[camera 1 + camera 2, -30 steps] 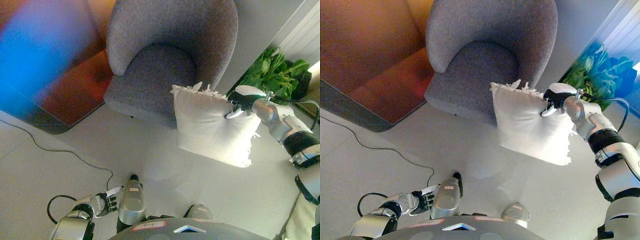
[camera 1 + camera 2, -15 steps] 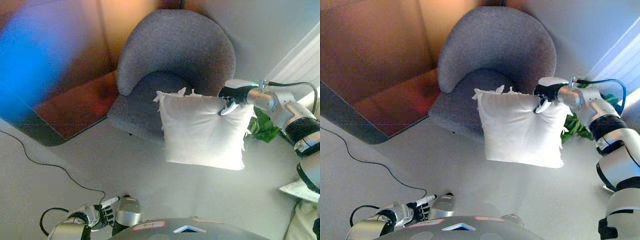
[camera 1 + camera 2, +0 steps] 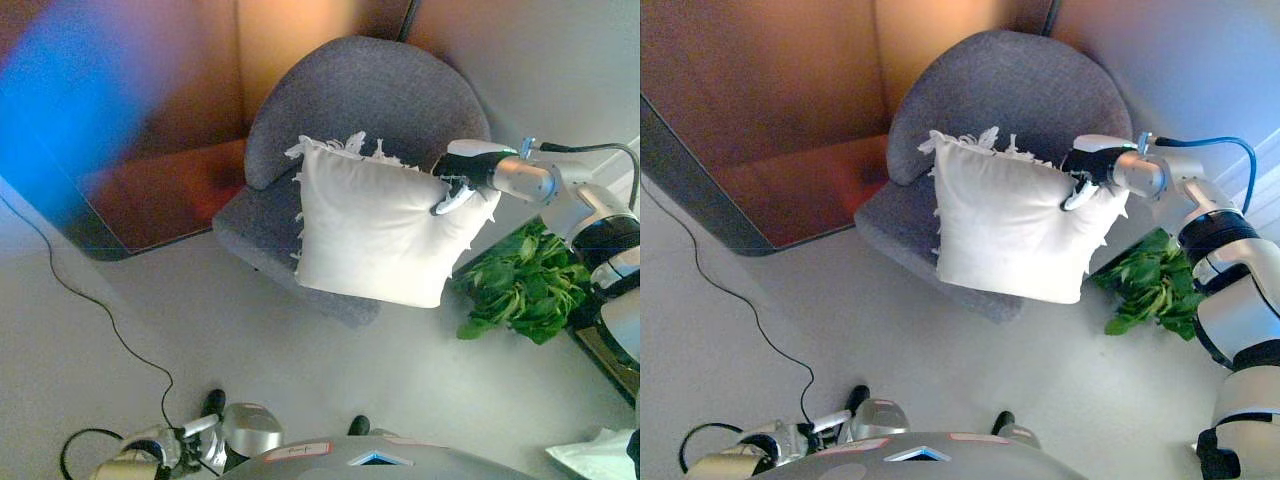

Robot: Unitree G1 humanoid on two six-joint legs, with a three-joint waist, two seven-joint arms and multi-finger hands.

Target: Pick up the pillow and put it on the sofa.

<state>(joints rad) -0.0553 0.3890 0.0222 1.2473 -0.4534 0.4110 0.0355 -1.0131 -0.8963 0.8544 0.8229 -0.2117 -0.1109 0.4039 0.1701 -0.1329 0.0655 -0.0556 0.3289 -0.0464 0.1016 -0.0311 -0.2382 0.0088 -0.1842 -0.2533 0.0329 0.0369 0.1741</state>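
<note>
A white square pillow (image 3: 375, 225) with fringed edges hangs in the air in front of the grey round-backed sofa chair (image 3: 370, 95), covering much of its seat. My right hand (image 3: 462, 176) is shut on the pillow's upper right corner and holds it up. It also shows in the right eye view (image 3: 1087, 168). My left hand (image 3: 185, 445) hangs low at the bottom left, away from the pillow; its fingers are too small to judge.
A green leafy plant (image 3: 520, 285) stands on the floor right of the chair. A brown wall panel (image 3: 150, 190) with a dark edge is to the left. A thin black cord (image 3: 90, 300) runs over the light floor.
My right hand has carried the pillow up and left, over the chair's seat. The camera has shifted, so the chair and plant now sit lower in view.
</note>
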